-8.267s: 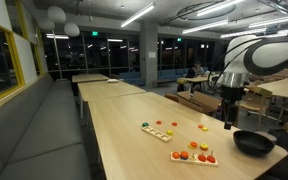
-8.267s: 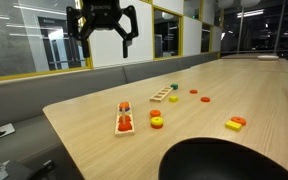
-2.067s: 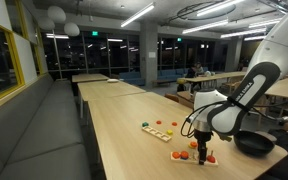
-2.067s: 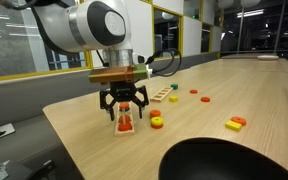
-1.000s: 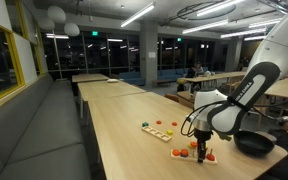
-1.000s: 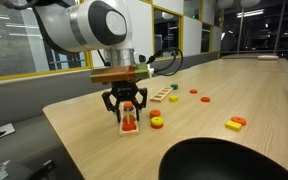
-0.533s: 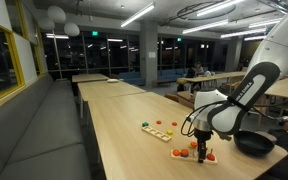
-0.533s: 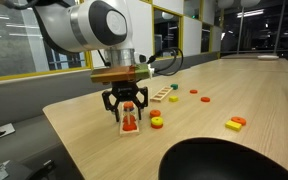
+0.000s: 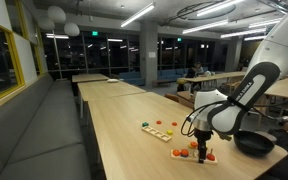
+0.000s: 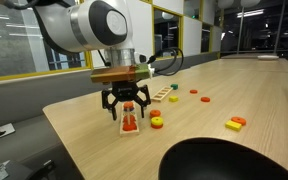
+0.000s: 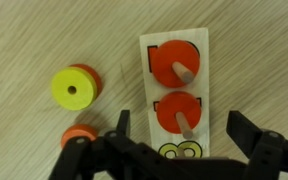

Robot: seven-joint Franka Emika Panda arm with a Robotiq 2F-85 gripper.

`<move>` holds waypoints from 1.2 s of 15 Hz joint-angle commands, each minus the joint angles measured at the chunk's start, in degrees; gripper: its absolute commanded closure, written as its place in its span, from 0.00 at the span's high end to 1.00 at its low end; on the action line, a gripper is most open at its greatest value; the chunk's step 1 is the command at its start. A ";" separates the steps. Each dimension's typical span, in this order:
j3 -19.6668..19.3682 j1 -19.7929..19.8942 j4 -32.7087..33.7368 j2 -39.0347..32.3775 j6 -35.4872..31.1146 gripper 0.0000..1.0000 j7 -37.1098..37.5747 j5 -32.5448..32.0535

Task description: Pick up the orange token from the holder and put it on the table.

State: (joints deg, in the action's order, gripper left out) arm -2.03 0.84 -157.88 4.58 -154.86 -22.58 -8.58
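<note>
The holder is a pale wooden board with two orange tokens on wooden pegs, one farther from me and one between my fingers. My gripper is open and straddles the nearer token without touching it. In both exterior views the gripper hangs low over the holder on the wooden table.
A yellow token and a loose orange token lie beside the holder. A second holder and scattered tokens lie farther off. A black bowl stands at the table's end.
Since 8 seconds ago the arm has come down from high above the table to the holder. Over the last second it has barely moved; the fingers are still fully open.
</note>
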 commanded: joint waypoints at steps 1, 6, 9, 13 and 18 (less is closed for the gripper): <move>-0.36 0.41 0.05 0.33 -1.13 1.00 0.55 -1.11; -0.35 0.40 0.08 0.77 -0.81 1.00 0.51 -1.06; -0.38 0.36 0.12 1.18 -0.33 1.00 0.30 -0.78; -0.45 0.26 0.19 1.96 0.24 1.00 0.00 -0.36; -0.67 0.29 0.30 2.62 0.72 1.00 -0.03 -0.45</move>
State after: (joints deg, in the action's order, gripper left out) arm -2.34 0.92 -157.61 5.33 -154.83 -22.58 -8.58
